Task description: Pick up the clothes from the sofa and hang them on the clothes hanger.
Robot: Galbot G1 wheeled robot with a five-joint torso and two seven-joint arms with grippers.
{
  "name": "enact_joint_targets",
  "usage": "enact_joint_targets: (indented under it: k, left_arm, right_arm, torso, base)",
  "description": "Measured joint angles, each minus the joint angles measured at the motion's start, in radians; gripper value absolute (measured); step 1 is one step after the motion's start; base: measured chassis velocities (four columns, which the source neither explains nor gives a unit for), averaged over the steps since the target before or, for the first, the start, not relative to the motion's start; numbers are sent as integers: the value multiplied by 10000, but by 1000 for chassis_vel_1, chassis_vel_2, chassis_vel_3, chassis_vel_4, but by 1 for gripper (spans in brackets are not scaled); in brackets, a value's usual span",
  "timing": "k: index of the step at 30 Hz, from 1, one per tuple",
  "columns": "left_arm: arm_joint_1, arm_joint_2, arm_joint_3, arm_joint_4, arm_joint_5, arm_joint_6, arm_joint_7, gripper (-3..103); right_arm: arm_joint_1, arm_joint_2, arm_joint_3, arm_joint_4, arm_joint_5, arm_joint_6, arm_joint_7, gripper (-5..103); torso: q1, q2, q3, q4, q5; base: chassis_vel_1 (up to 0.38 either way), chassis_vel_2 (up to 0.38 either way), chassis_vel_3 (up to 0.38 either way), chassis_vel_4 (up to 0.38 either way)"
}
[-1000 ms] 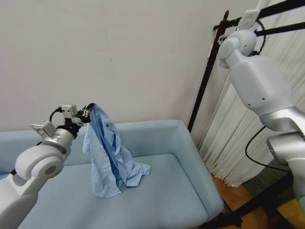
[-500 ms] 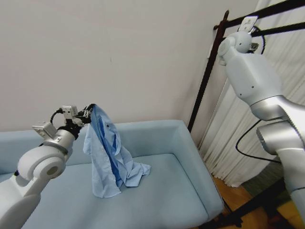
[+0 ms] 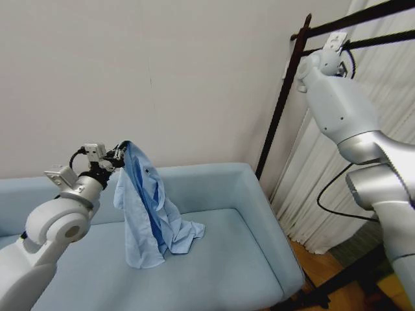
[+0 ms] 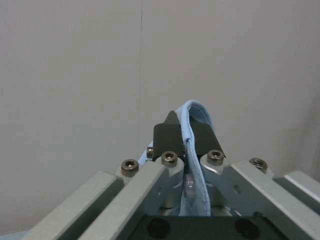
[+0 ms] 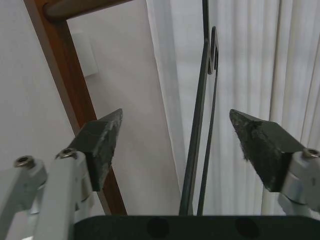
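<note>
Two pincers: left pincer clenched on blue shirt above sofa, right pincer released, astride hanger wire.

Rack top, sofa left end cut off by frame edge

shirt 1 | sofa 1 | clothes rack 1 | left gripper + right gripper 2
</note>
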Motion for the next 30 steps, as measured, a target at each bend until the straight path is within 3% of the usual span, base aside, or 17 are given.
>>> enact_joint_targets:
  k: [4,5,7,12,14,17,19,21,30]
  left_arm:
    - [0,13,-19,0,-5,-12,-4,1]
    - [0,12,-20,1,-7,-16,-7,1]
    - [-2,8,-20,1,-8,-18,-6,1]
    - [-35,3,-23,0,-14,-25,-18,1]
    - [-36,3,-26,0,-15,-25,-19,1]
    - [-35,-6,-44,-11,-17,-28,-32,1]
    - [-34,-9,-44,-13,-17,-29,-35,1]
    - [-33,-18,-45,-30,-17,-31,-41,1]
    - [-44,10,-74,-34,-25,-39,-52,1]
  right_arm:
    - [-38,-38,-18,45,4,25,-3,64]
    - [-51,-65,-32,64,4,36,-3,53]
    - [-59,-78,-41,68,2,46,-2,53]
    - [-74,-121,-64,78,-7,75,7,27]
    - [-76,-125,-66,84,-6,75,9,27]
    - [-108,-191,-102,169,21,88,28,10]
    - [-112,-202,-105,174,23,93,32,10]
    - [-171,-272,-135,273,51,107,37,2]
    - [-463,-662,-280,841,-33,221,9,2]
  torso:
    - [-1,0,0,-2,1]
    - [0,-1,0,-2,1]
    - [0,0,0,-1,1]
    - [-1,-1,0,-1,1]
    - [0,-1,0,-2,1]
    - [0,-1,0,-1,1]
    - [0,-1,0,-1,1]
    - [0,-1,0,-2,1]
    - [0,0,0,-1,1]
  base:
    - [0,0,0,0]
    - [0,0,0,0]
    - [0,0,0,0]
    - [0,0,0,0]
    - [0,0,0,0]
    - [0,0,0,0]
    - [0,0,0,0]
    - [0,0,0,0]
    - [0,0,0,0]
